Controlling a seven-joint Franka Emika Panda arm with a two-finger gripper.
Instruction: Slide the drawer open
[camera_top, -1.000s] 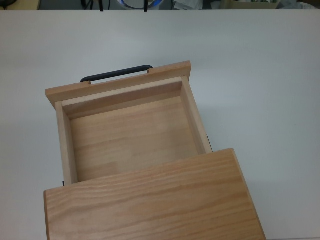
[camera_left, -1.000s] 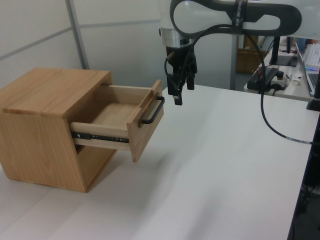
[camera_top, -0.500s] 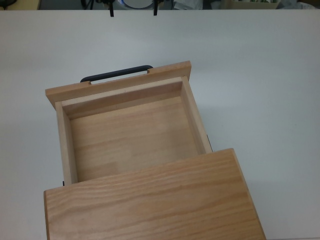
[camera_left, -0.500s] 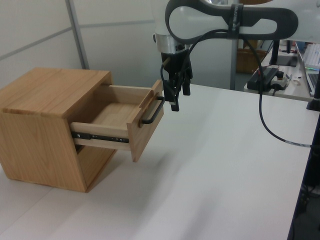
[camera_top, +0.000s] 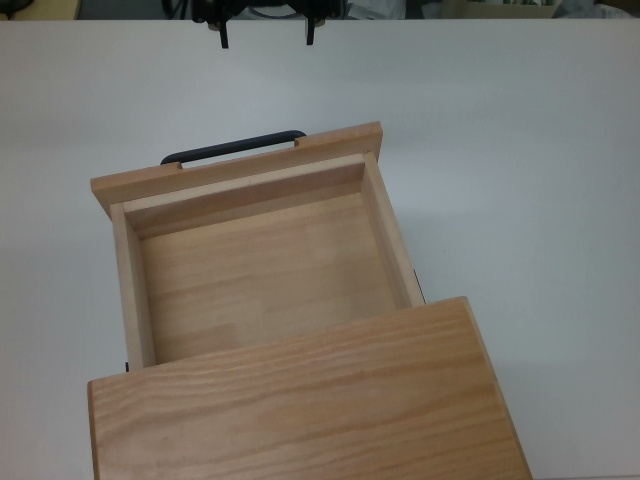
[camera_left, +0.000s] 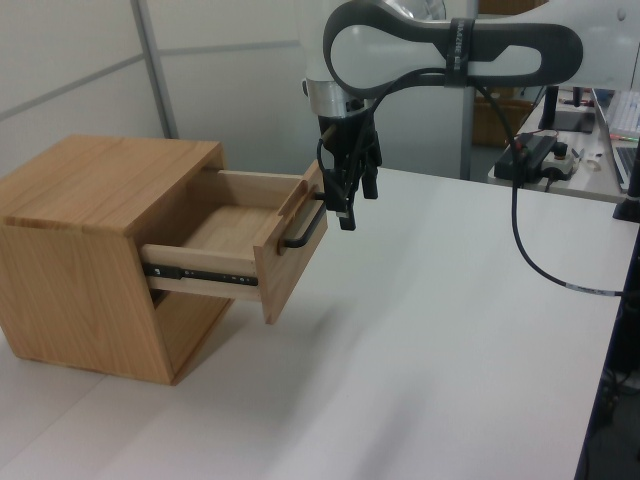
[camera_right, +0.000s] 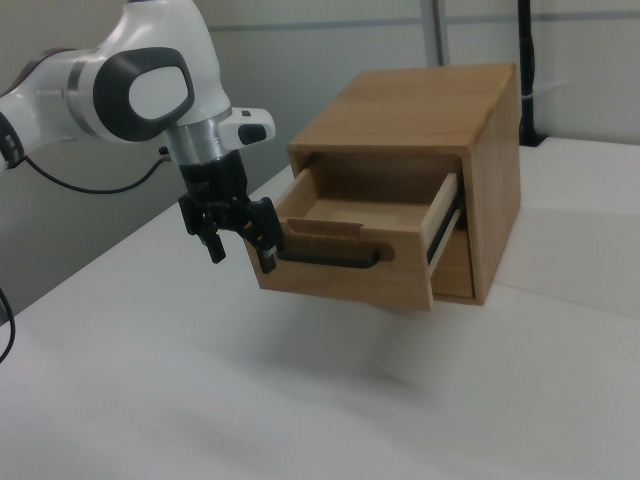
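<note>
Drawer (camera_left: 235, 250) is slid well out of the wooden cabinet (camera_left: 85, 250), interior bare, black bar handle (camera_right: 325, 257) on its front panel. Cabinet sits on the white table (camera_left: 430, 330). Gripper (camera_right: 240, 235) hangs just in front of the handle, at its end on the right view's left, fingers (camera_top: 222, 35) spread apart, holding nothing.

Drawer (camera_top: 262, 270): light grained wood, matt. Handle (camera_top: 232, 147): black metal bar, smooth. Desk (camera_top: 520, 150): white, matt. Arm shell (camera_right: 120, 85): glossy white plastic.
</note>
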